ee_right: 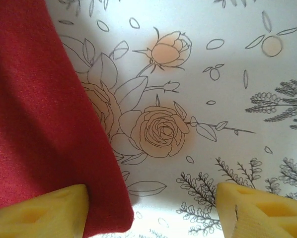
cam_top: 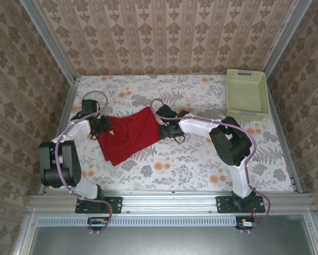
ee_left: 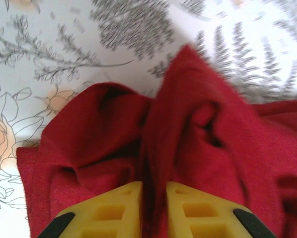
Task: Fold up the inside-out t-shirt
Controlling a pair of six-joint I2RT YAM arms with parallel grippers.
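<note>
The inside-out t-shirt [cam_top: 128, 135] is a bright red cloth lying bunched and partly doubled over on the flowered table, left of centre. My left gripper [cam_top: 103, 127] is at the shirt's left edge. In the left wrist view its yellow fingers [ee_left: 119, 208] stand close together with a raised fold of the t-shirt [ee_left: 203, 129] between them, but my left gripper [ee_left: 154, 198] is not yet shut on the cloth. My right gripper [cam_top: 163, 131] is at the shirt's right edge, low over the table. In its wrist view my right gripper [ee_right: 152, 198] is wide open, and the t-shirt's edge [ee_right: 34, 114] lies against the left finger.
A pale yellow-green basket [cam_top: 248, 94] stands at the back right corner. Patterned walls enclose the table on three sides. The flowered tablecloth [cam_top: 201, 164] lies bare in front and to the right of the shirt.
</note>
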